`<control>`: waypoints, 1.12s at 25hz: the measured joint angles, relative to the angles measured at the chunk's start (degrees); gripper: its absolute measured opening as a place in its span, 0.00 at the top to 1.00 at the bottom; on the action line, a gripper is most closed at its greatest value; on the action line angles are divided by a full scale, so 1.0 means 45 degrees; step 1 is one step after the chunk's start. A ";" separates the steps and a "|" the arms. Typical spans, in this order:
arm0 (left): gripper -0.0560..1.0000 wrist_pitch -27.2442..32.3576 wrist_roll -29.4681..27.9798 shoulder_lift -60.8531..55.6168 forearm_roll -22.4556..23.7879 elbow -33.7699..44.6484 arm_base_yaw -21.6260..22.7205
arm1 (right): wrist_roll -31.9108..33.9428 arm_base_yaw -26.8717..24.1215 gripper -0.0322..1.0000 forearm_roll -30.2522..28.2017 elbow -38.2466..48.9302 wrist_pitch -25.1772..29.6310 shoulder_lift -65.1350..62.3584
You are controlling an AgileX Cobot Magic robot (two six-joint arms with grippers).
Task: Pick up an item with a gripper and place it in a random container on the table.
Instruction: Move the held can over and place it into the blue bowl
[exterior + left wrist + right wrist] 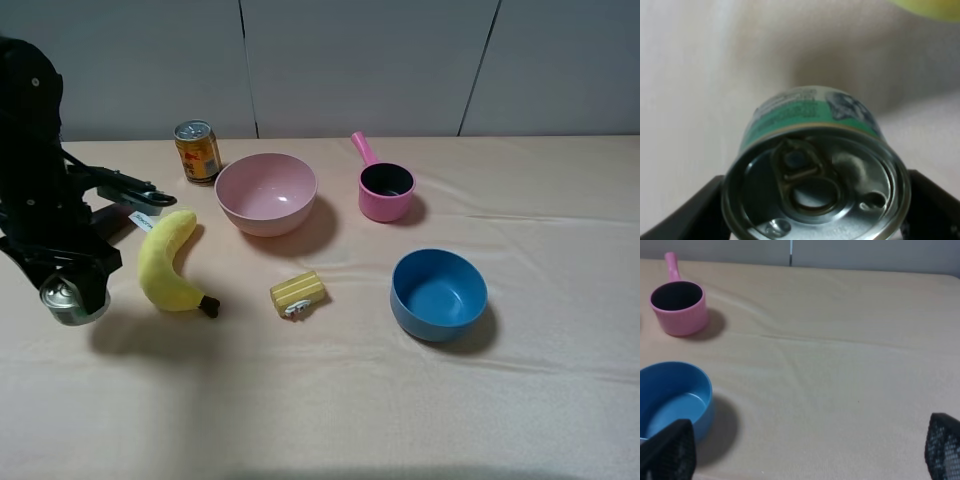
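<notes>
My left gripper (pixel 72 296) is at the far left of the table, shut on the short tin can (pixel 62 294), which hangs a little above the cloth over its shadow. In the left wrist view the can (pixel 815 150) shows a silver pull-tab lid and a green label, with a black finger (pixel 685 215) on each side. The blue bowl (pixel 432 322) stands empty at the right front, far from the can. It also shows in the right wrist view (pixel 702 412). My right gripper (pixel 805 460) is open and empty, its fingers wide apart above bare cloth beside the bowl.
A yellow toy banana (pixel 168 262) lies just right of my left gripper. Behind it stand an orange-gold drink can (pixel 197 152) and a pink bowl (pixel 250 222). A small pink handled pot (pixel 385 203) stands behind the blue bowl. A small yellow block (pixel 298 292) lies mid-table.
</notes>
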 joint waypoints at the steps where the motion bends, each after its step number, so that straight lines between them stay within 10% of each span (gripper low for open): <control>1: 0.30 0.0261 -0.0116 0.0000 0.0012 -0.0153 0.0000 | 0.0000 0.0000 0.30 0.0000 0.0000 0.0000 0.0000; 28: 0.30 0.1857 -0.0288 0.1521 0.0024 -0.7084 -0.3752 | 0.0000 0.0000 0.30 0.0000 0.0000 0.0000 0.0000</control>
